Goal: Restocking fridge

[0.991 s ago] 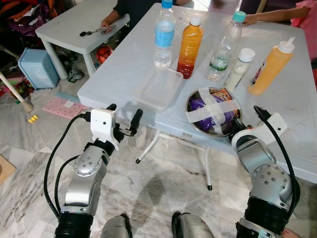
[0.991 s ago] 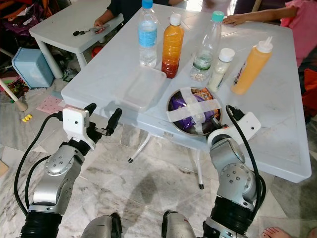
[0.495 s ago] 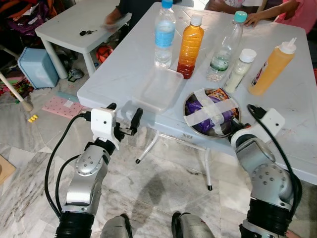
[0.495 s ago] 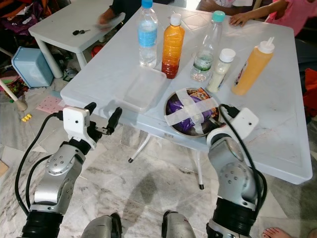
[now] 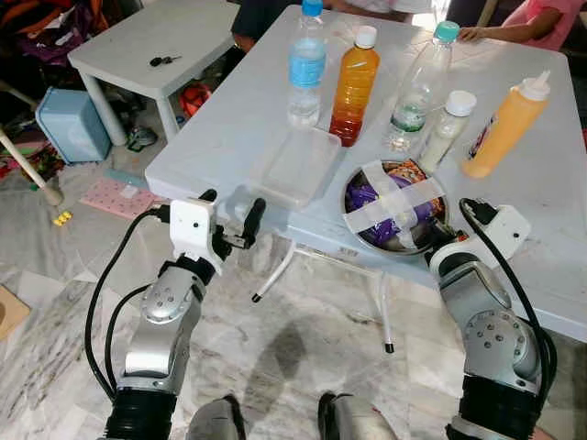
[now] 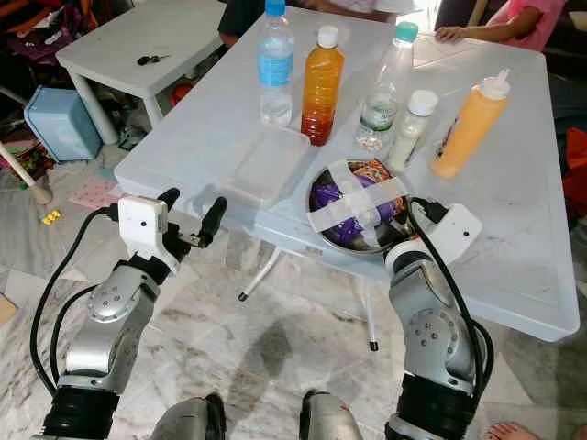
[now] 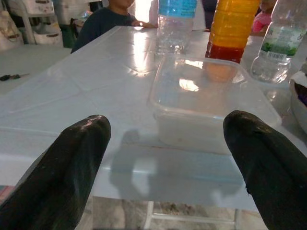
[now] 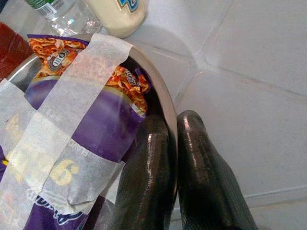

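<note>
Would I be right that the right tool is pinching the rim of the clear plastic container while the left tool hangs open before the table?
Not quite: the right tool pinches the rim of the metal bowl, as the right wrist view shows. The clear plastic container sits untouched ahead of the open left tool.

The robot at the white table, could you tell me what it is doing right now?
The right gripper is shut on the rim of the metal bowl, which holds snack packets under crossed tape, near the table's front edge. The left gripper hangs open just off that edge, facing the clear plastic container. Behind these stand bottles, among them an orange juice bottle.
</note>
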`<state>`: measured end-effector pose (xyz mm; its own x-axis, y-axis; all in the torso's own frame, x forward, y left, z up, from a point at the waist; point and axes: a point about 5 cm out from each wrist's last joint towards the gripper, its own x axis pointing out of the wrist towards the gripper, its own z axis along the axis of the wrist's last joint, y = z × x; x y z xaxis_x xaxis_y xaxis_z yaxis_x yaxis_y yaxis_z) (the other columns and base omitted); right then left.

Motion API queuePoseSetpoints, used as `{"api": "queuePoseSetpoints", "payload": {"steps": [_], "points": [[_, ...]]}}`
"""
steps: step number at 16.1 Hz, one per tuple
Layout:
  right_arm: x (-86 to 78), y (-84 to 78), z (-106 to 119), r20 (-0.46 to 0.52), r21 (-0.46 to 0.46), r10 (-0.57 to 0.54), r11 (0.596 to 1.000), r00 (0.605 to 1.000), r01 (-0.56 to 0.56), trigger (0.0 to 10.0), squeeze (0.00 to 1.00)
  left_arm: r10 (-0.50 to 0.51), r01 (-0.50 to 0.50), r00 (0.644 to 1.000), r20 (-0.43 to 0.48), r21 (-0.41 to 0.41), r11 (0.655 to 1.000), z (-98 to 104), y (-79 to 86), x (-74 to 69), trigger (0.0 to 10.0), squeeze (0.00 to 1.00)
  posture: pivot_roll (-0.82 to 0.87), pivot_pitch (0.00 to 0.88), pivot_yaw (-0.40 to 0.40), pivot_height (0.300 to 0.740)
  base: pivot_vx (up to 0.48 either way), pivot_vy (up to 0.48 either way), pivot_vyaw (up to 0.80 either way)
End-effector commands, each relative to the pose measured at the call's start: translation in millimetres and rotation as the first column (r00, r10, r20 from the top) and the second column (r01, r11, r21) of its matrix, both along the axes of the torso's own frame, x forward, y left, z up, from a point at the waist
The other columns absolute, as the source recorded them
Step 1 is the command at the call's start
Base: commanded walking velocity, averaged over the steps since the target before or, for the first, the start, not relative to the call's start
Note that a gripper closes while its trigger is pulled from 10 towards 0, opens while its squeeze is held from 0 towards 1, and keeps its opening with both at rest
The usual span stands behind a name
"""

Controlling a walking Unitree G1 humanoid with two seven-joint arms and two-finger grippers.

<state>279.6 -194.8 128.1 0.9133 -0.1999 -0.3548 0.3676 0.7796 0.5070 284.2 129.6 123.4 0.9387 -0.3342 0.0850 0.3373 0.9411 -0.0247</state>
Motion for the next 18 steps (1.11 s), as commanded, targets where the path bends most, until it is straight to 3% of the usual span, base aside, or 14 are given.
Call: {"api": "queuePoseSetpoints", "payload": {"steps": [1, 2, 3, 10, 11, 14, 15, 16, 18], "points": [[-7.7, -6.8, -29, -0.16, -0.048, -0.022, 0.999, 0.987, 0.014, 10.0, 1.0, -0.004, 0.004, 1.0, -0.007, 0.011, 1.0, -3, 0.4, 0.4, 10.0, 0.0, -0.06, 0.121, 0.027, 0.74, 0.0, 0.0, 0.0], [-7.1, -6.3, -29, -0.164, -0.041, -0.015, 0.999, 0.986, 0.008, 10.0, 1.0, -0.005, 0.005, 1.0, -0.007, 0.011, 1.0, -3, 0.2, 0.6, 10.0, 0.0, -0.06, 0.121, 0.027, 0.74, 0.0, 0.0, 0.0], [-6.2, -4.4, -29, -0.161, -0.034, 0.008, 0.999, 0.987, -0.014, 10.0, 0.0, -0.005, 0.005, 1.0, -0.007, 0.012, 1.0, -3, 0.2, 0.8, 10.0, 0.0, -0.06, 0.121, 0.027, 0.74, 0.0, 0.0, 0.0], [6.8, -4.5, -18, -0.085, 0.021, 0.053, 0.998, 0.995, -0.052, 10.0, 0.0, -0.004, 0.004, 1.0, -0.005, 0.008, 1.0, -3, -1.2, 1.4, 10.0, 0.0, -0.06, 0.123, 0.023, 0.74, 0.0, 0.0, 0.0], [8.9, -4.6, -15, -0.074, 0.005, 0.065, 0.998, 0.995, -0.065, 10.0, 1.0, -0.003, 0.003, 1.0, -0.004, 0.008, 1.0, -3, -1.2, 1.6, 10.0, 0.0, -0.06, 0.123, 0.022, 0.74, 0.0, 0.0, 0.0], [9.6, -2.9, -17, -0.095, 0.012, 0.072, 0.997, 0.993, -0.071, 10.0, 1.0, -0.003, 0.003, 1.0, -0.005, 0.008, 1.0, -3, -0.9, 1.6, 10.0, 0.0, -0.06, 0.124, 0.024, 0.74, 0.0, 0.0, 0.0], [11.0, -2.6, -15, -0.089, 0.013, 0.079, 0.997, 0.993, -0.078, 10.0, 0.46, -0.004, 0.004, 1.0, -0.004, 0.008, 1.0, -3, -0.8, 1.6, 10.0, 0.0, -0.06, 0.124, 0.025, 0.74, 0.0, 0.0, 0.0], [12.4, -3.0, -14, -0.085, 0.014, 0.08, 0.997, 0.993, -0.079, 10.0, 0.0, -0.005, 0.005, 1.0, -0.004, 0.008, 1.0, -3, -0.8, 1.7, 10.0, 0.0, -0.06, 0.124, 0.027, 0.74, 0.0, 0.0, 0.0], [16.8, -3.9, -12, -0.085, 0.006, 0.098, 0.995, 0.992, -0.098, 10.0, 0.0, -0.009, 0.009, 1.0, -0.003, 0.009, 1.0, -2, -1.5, 2.4, 10.0, 0.0, -0.06, 0.125, 0.028, 0.74, 0.0, 0.0, 0.0]]}}
